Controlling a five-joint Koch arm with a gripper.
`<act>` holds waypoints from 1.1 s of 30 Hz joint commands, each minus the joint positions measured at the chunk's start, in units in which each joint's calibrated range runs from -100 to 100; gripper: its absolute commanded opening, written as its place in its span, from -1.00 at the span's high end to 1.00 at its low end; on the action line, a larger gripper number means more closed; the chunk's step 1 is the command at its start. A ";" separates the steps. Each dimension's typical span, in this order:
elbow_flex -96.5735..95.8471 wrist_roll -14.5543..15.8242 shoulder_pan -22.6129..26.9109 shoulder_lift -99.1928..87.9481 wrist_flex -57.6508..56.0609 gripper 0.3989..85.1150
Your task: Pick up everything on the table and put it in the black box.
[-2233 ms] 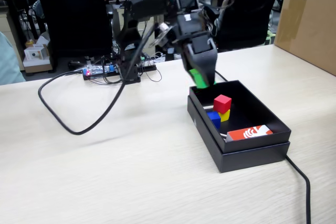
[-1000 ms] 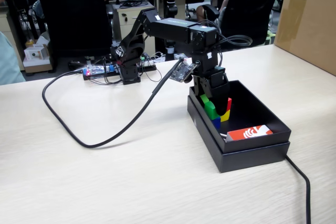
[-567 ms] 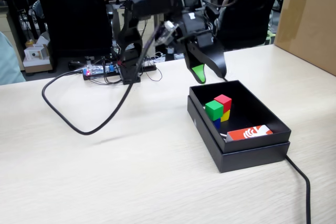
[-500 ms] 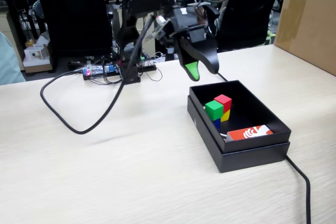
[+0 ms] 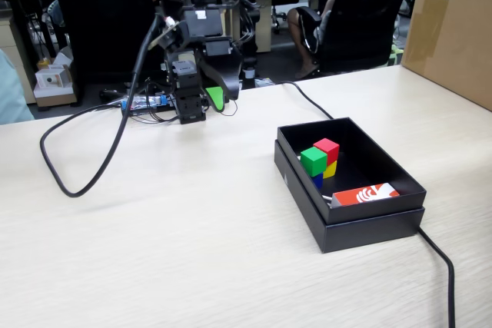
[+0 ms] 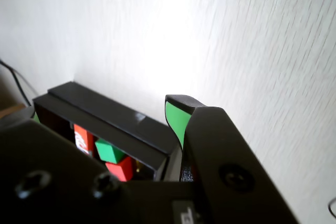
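The black box [image 5: 350, 224] stands on the table [image 5: 192, 236] at the right of the fixed view. Inside it lie a green cube [image 5: 313, 160], a red cube [image 5: 327, 148], a yellow cube [image 5: 331, 169] and a blue cube [image 5: 317, 180], stacked close together. My gripper [image 5: 221, 91] hangs open and empty at the back left, over the arm's base, far from the box. In the wrist view the gripper [image 6: 105, 111] frames the black box [image 6: 113, 116], and the green cube [image 6: 108, 151] and red cube [image 6: 122, 168] show inside it.
A red-and-white card [image 5: 366, 193] lies in the box's near end. A thick black cable [image 5: 77, 182] loops over the table's left part, and another cable [image 5: 440, 263] runs off the front right. A brown carton [image 5: 453, 28] stands at the back right.
The gripper lowered the green cube into the box, let it go on the other cubes, rose open, then swung left and back to the arm's base.
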 commanded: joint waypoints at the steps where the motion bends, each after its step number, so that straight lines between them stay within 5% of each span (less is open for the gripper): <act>1: -6.78 -0.34 -0.98 -10.77 12.20 -0.14; 24: -69.16 -3.86 -3.66 -30.39 56.09 -0.16; 33: -74.23 -3.86 -2.59 -30.28 54.80 -0.16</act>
